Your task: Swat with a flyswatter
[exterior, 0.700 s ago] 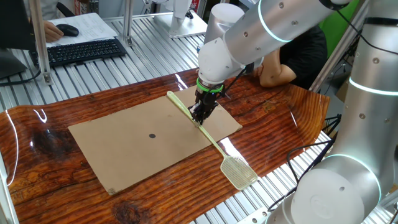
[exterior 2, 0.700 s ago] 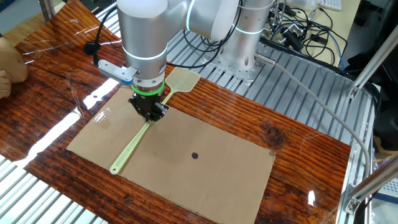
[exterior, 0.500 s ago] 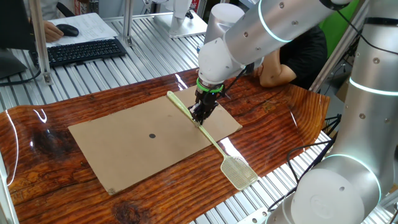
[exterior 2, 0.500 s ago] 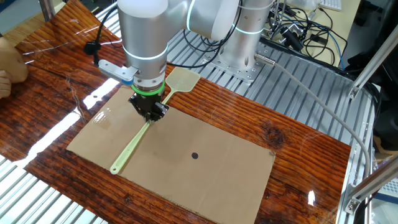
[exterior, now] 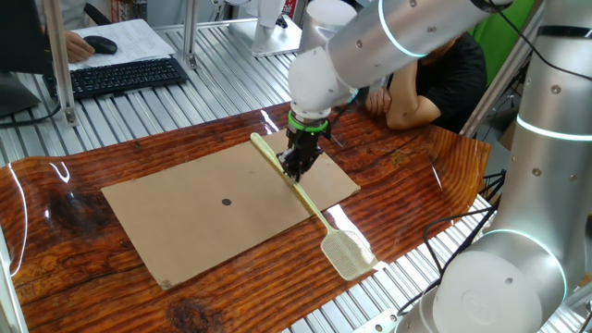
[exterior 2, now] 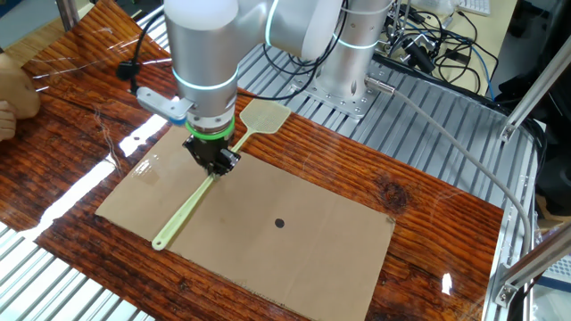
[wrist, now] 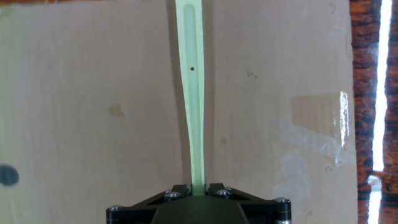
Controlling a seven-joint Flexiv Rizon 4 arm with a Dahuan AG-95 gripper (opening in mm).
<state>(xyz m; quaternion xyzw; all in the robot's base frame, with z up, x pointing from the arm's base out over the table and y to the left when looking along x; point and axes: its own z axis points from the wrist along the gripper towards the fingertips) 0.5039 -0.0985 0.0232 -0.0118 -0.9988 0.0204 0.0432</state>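
The flyswatter point(exterior: 310, 205) is pale yellow-green, with a long thin handle and a squarish mesh head point(exterior: 346, 254). My gripper point(exterior: 296, 169) is shut on the middle of its handle and holds it slightly above the cardboard sheet point(exterior: 199, 208). The head is close to the table's front right edge. In the other fixed view the gripper point(exterior 2: 211, 167) grips the handle point(exterior 2: 183, 218), with the head point(exterior 2: 264, 115) behind it. In the hand view the handle point(wrist: 194, 93) runs straight up from between the closed jaws of the gripper point(wrist: 198, 190). A black dot point(exterior: 227, 203) marks the cardboard.
The cardboard lies on a dark wooden tabletop point(exterior: 407, 185) set on a metal slatted bench. A keyboard point(exterior: 120, 76) and mouse sit at the back left. A person's arm point(exterior: 412, 106) rests at the table's far edge. The robot base point(exterior 2: 352, 62) and cables stand behind.
The gripper has shifted the flyswatter slightly; the head and the handle end have moved a bit.
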